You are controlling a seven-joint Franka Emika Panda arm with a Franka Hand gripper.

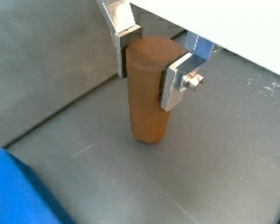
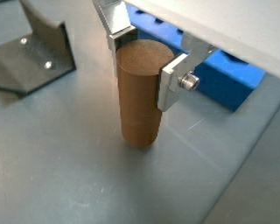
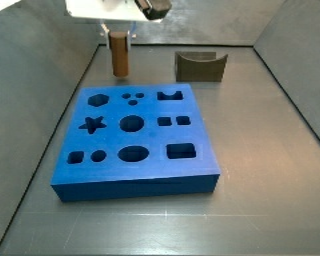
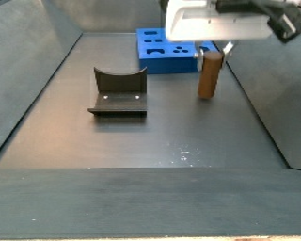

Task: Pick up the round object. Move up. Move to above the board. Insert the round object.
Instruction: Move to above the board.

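The round object [image 1: 149, 101] is a brown wooden cylinder peg standing upright, its lower end at or just above the grey floor. It shows in both wrist views [image 2: 139, 105] and both side views [image 3: 120, 58] [image 4: 207, 77]. My gripper [image 1: 152, 63] [image 2: 146, 61] is shut on the peg's top, with a pad pressed on each side. In the side views the gripper [image 3: 119, 30] [image 4: 213, 47] sits right over the peg. The blue board [image 3: 156, 137] lies flat, apart from the peg, and shows in other views too [image 4: 150, 58] [image 2: 230, 80] [image 1: 14, 188].
The dark fixture [image 4: 118, 94] stands on the floor beside the peg, also seen in a side view [image 3: 200, 66] and a wrist view [image 2: 31, 57]. Grey walls enclose the floor on the sides and back.
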